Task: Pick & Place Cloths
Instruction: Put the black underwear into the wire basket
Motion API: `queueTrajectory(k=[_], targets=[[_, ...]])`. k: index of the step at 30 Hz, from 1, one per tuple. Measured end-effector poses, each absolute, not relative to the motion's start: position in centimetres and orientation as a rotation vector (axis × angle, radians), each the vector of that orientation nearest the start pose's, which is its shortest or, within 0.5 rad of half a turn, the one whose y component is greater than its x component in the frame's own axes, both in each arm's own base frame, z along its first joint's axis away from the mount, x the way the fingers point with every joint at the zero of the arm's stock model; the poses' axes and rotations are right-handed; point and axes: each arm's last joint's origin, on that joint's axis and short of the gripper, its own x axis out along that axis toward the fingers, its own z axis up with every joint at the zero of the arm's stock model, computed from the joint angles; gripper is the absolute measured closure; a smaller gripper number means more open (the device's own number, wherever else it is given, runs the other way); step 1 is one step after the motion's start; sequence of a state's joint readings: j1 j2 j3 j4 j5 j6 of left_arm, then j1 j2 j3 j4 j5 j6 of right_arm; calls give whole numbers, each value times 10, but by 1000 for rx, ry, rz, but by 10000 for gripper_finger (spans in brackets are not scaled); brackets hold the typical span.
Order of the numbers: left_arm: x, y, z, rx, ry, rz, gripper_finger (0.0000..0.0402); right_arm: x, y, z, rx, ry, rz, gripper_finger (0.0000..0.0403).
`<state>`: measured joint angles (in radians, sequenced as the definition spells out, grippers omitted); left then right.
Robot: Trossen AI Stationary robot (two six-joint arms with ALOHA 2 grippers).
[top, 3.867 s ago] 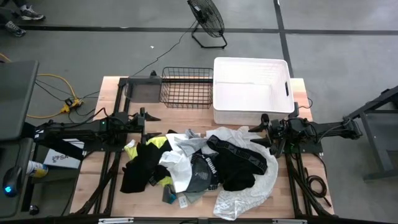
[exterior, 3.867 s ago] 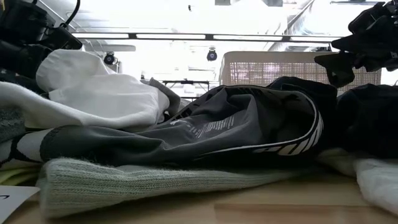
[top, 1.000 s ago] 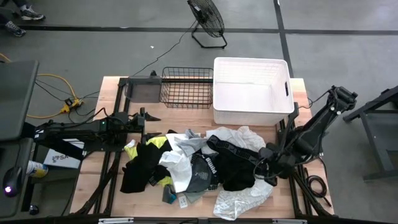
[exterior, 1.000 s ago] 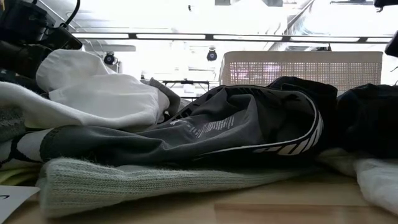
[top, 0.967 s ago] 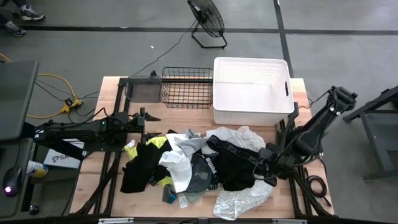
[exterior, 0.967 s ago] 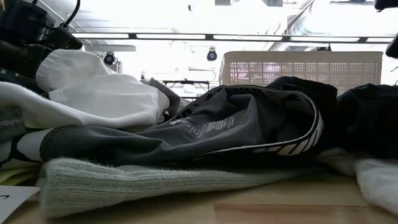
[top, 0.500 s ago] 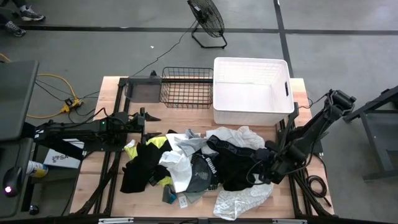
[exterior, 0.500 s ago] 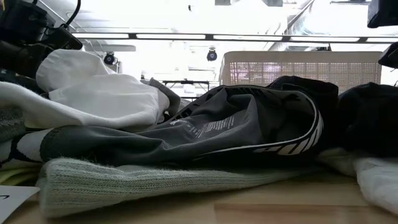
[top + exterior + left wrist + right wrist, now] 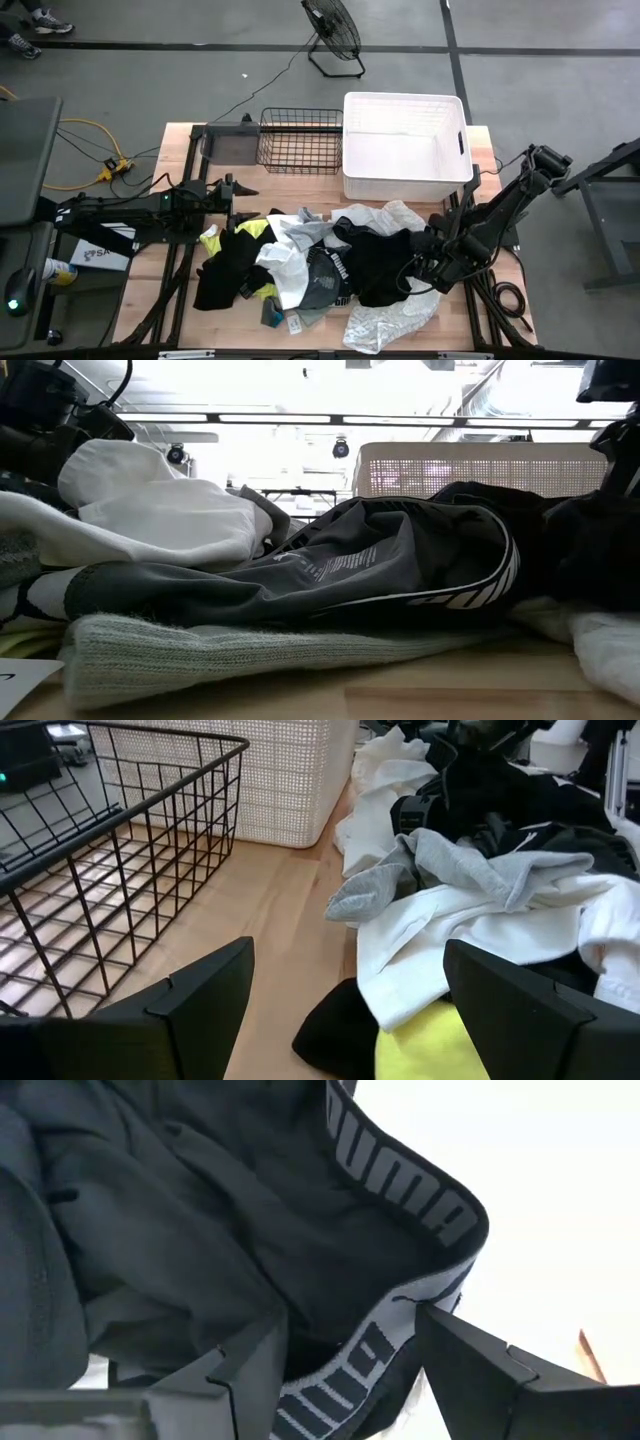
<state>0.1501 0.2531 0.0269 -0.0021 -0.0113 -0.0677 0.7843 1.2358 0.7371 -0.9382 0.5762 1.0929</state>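
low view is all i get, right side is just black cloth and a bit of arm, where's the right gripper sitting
observer: high view shows the right gripper down on the right side of the cloth pile, at the black garment.
operator: has it clamped anything
observer: no. in the right wrist view its fingers stand apart, with the garment's lettered waistband running between them.
operator: and the left one
observer: the left gripper waits open at the pile's left edge, near the wire basket.

High view overhead; low view tabletop-level; wrist views close; all share cloths.
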Motion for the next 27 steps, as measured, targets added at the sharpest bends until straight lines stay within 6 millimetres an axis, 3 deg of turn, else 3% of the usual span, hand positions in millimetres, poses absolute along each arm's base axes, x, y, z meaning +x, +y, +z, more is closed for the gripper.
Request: queueTrajectory(k=[6,15,21,27], targets=[[110,17,151,-84,222,168,80,151,118,197,63,1009,-424,229],[110,17,151,-107,220,171,80,155,117,197,112,1061,-380,391],[110,16,154,-159,190,154,80,163,123,204,168,984,-328,398],[112,13,167,-153,100,39,80,178,133,250,103,809,-294,399]])
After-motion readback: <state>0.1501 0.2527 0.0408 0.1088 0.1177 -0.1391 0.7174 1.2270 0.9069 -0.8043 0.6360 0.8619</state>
